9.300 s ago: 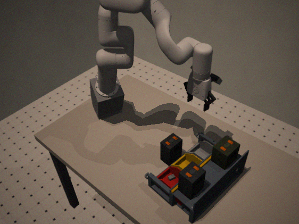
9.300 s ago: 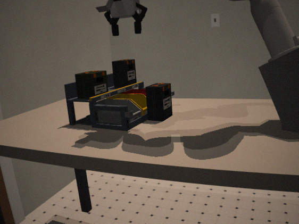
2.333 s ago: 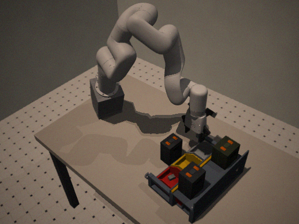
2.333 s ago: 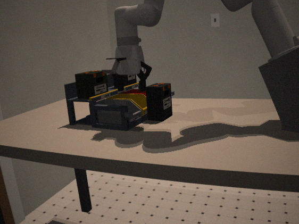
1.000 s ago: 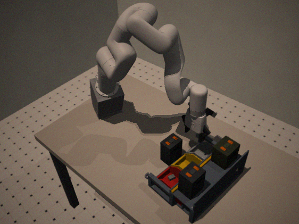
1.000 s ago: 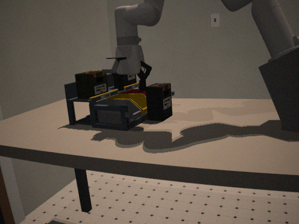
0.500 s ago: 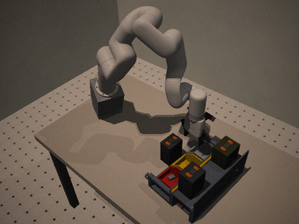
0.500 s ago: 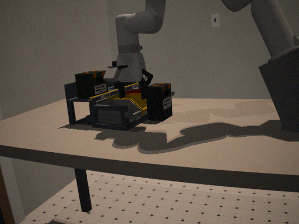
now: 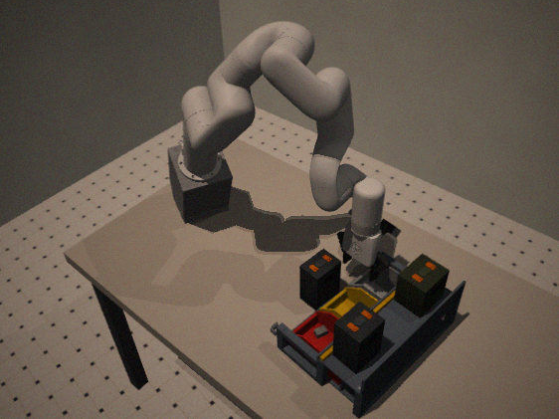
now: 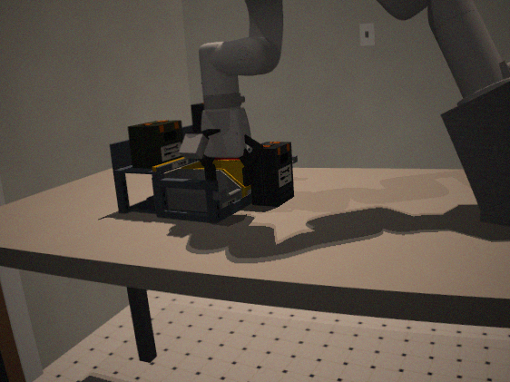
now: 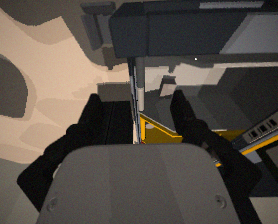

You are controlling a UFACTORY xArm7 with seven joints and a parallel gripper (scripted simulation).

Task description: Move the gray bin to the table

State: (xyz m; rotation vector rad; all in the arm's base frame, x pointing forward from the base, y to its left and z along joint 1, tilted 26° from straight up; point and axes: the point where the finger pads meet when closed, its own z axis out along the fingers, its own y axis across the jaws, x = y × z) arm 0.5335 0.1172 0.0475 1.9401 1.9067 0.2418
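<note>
The gray open bin sits in the end bay of the shelf, beside the yellow bin. A small part lies in the gray bin. The red bin is beyond the yellow one. My gripper is open and points down at the gray bin's front. In the wrist view one finger is over the bin's inside, the other outside its front edge. No contact is visible; the gripper partly hides the bin in the top view.
A dark box with orange marks stands on the table close in front of the shelf. Two similar boxes stand on the shelf's rear deck. A rail runs along the shelf's end.
</note>
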